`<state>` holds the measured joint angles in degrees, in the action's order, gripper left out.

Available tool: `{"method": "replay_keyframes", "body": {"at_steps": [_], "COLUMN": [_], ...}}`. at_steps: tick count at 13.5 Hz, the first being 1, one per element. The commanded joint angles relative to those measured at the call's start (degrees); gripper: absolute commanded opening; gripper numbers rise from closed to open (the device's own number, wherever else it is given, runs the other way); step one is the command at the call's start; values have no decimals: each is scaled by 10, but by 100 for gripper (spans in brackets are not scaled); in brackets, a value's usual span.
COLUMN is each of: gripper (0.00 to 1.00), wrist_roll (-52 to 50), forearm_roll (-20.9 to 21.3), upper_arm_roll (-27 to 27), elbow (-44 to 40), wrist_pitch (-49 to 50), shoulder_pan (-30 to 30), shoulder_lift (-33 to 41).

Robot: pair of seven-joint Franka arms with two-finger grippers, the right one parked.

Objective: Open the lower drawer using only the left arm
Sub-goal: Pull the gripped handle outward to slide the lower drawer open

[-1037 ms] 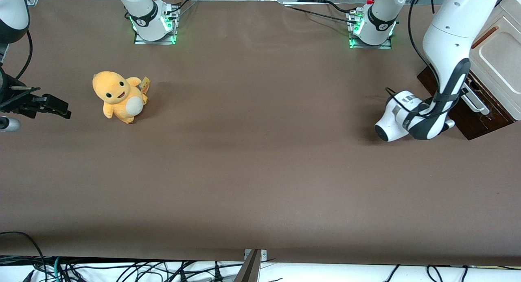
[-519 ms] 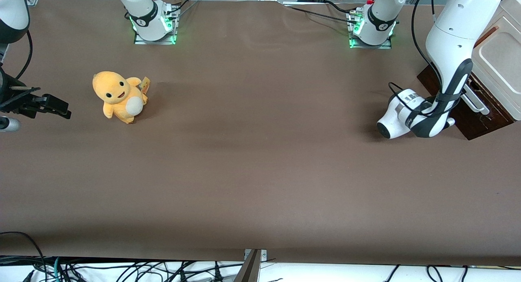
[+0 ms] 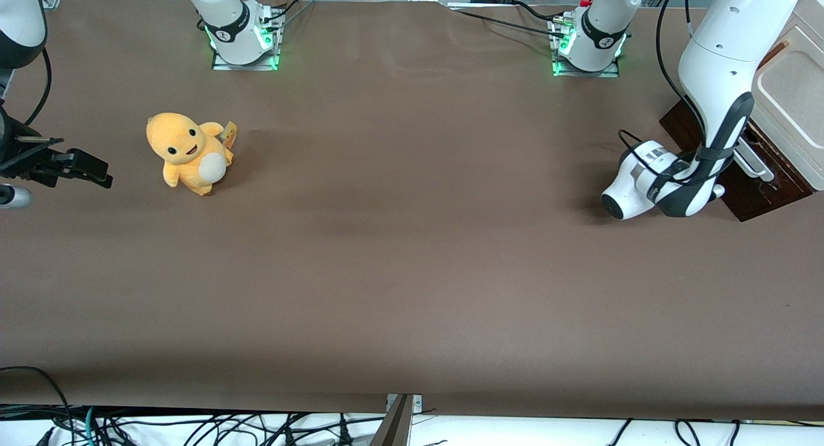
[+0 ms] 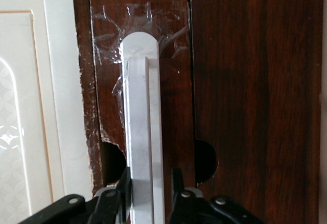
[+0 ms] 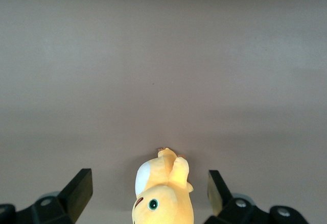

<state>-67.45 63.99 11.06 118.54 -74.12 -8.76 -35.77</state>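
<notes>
Lower drawer (image 3: 753,185), dark brown wooden front, at the working arm's end of the desk (image 3: 399,253), set at the foot of the cream cabinet (image 3: 788,105); its inside is not visible, so its contents cannot be told. Silver bar handle (image 4: 141,132) runs along the front, with clear tape (image 4: 138,25) around its mount. Gripper (image 4: 149,191) closing on the handle: one black finger (image 4: 124,183) is on each side of the bar. Left arm (image 3: 721,79) reaches down from above, bent at the wrist, its white end joint low above the desk in front of the drawer. Yellow plush toy (image 3: 187,153) lies toward the parked arm's end, well apart from the cabinet
</notes>
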Motion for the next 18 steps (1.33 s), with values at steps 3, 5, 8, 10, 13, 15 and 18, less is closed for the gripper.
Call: {"method": "replay_keyframes", "body": {"at_steps": [3,5,8,10,13,15,18], "gripper": [3,1,1,0,0,0,0], "wrist_roll": [-2,-1,-1,-1,-1,-1,6], "forearm_roll": [15,15,12,11,9,6,-16], "upper_arm_roll": [5,6,8,8,8,8,8], "elbow": [17,15,12,9,6,-3,-22], "wrist_pitch": [-4,-3,-1,0,8,16,23], "shoulder_pan": [-3,1,7,14,35,48,69], "shoulder_lift": [19,22,23,23,23,22,20]}}
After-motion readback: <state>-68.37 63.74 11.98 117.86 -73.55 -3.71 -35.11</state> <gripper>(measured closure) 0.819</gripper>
